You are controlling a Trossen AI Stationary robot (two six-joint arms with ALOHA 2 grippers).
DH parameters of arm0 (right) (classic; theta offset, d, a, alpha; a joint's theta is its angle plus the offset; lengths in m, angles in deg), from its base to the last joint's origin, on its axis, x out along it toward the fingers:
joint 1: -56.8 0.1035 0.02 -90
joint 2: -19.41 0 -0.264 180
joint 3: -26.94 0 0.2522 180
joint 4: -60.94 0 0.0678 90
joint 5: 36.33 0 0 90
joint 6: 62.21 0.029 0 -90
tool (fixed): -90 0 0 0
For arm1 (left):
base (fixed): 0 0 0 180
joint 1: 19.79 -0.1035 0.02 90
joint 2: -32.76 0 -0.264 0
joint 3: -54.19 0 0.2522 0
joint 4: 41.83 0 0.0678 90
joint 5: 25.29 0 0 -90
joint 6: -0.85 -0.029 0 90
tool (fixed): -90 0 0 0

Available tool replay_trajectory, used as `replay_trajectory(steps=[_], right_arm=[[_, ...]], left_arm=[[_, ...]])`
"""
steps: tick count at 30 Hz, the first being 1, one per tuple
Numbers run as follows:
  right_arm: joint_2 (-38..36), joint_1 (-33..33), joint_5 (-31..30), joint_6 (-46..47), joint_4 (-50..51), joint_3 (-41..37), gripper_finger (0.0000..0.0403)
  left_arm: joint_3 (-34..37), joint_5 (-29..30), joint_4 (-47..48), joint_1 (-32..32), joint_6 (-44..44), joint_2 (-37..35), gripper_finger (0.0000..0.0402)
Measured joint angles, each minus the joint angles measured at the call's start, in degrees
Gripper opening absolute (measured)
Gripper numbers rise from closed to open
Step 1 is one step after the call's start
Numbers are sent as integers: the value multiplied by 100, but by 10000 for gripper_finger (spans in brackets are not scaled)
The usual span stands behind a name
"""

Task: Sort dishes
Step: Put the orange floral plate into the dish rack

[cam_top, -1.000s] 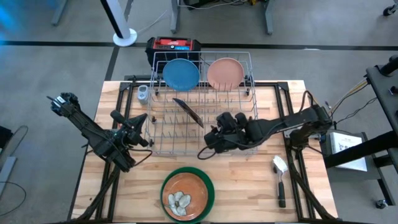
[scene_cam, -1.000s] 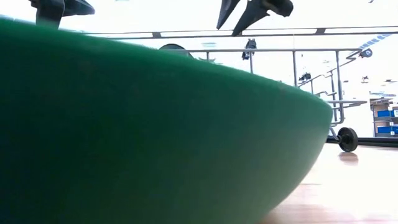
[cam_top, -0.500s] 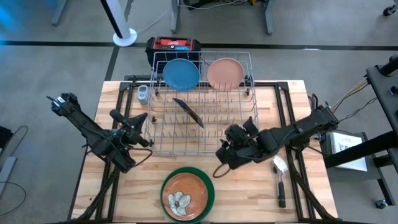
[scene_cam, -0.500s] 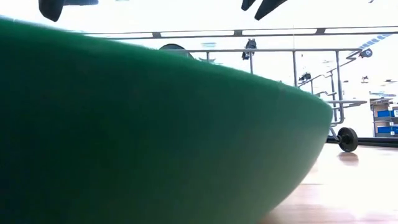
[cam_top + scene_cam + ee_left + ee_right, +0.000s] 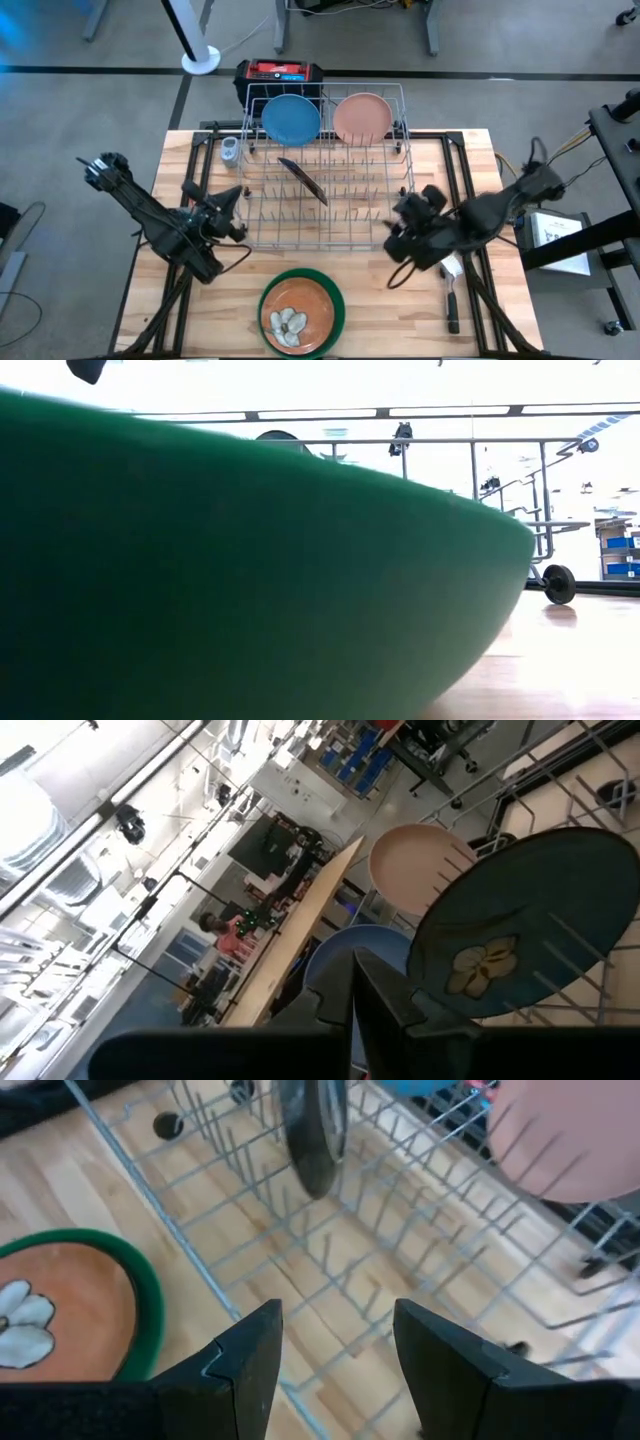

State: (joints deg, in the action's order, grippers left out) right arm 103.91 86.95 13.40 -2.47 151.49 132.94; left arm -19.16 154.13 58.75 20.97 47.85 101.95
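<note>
Three plates racked, a plate and a bowl stacked near.
The right gripper [image 5: 400, 240] hangs half open and empty just right of the rack [image 5: 327, 240]; the left gripper [image 5: 236, 195], closed and empty, waits at the rack's left. The orange plate [image 5: 296, 312] lies in the green bowl [image 5: 335, 300] at the near edge. Reaching for them, the right arm could clip the rack wires or the brush [image 5: 450, 275].
</note>
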Motion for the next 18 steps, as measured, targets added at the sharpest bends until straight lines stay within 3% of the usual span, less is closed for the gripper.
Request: replay_trajectory(steps=[7,13,18], right_arm=[[-948,-2,-186,-368,40,-485,183],[-1457,41,-152,-152,-49,-1188,183],[-1766,141,181,-168,-1002,-2037,183]], left_arm=[[-449,-893,-33,0,264,286,0],[-1059,-2438,-53,0,634,515,0],[-1526,-3824,-86,13,1089,695,0]])
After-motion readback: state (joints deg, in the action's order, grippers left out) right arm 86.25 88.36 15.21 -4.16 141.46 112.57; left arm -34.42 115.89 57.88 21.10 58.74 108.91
